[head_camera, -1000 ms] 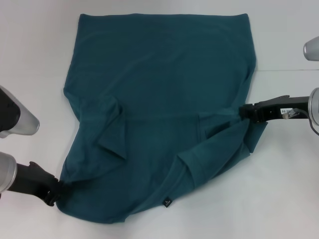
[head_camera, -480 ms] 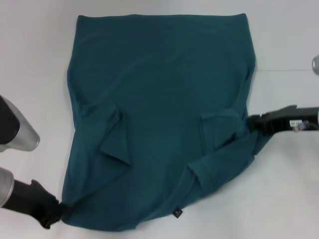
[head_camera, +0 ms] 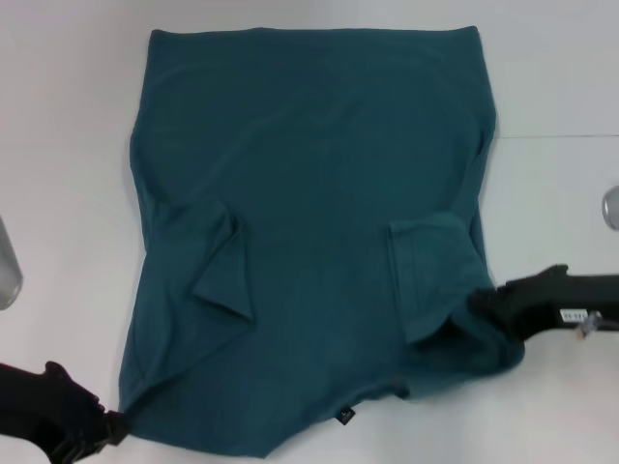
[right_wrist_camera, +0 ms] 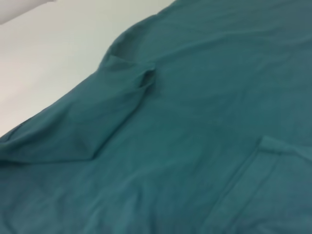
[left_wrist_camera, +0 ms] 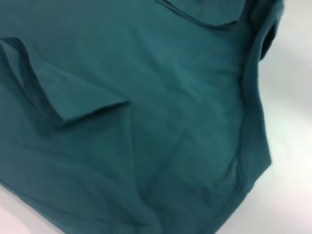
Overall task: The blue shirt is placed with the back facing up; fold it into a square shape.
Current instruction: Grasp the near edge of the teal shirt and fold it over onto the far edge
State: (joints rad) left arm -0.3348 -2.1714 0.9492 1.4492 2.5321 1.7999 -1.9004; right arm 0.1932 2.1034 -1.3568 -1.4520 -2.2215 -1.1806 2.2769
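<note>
Left gripper (head_camera: 114,425) clamped on blue shirt (head_camera: 309,193) near-left corner — right gripper (head_camera: 481,304) pinching its near-right edge; both sleeves folded in.

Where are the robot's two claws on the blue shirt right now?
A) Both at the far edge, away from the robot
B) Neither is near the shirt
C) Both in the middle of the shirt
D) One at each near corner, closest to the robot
D: in the head view the left claw is at the near left corner of the blue shirt and the right claw is at its near right corner.
</note>
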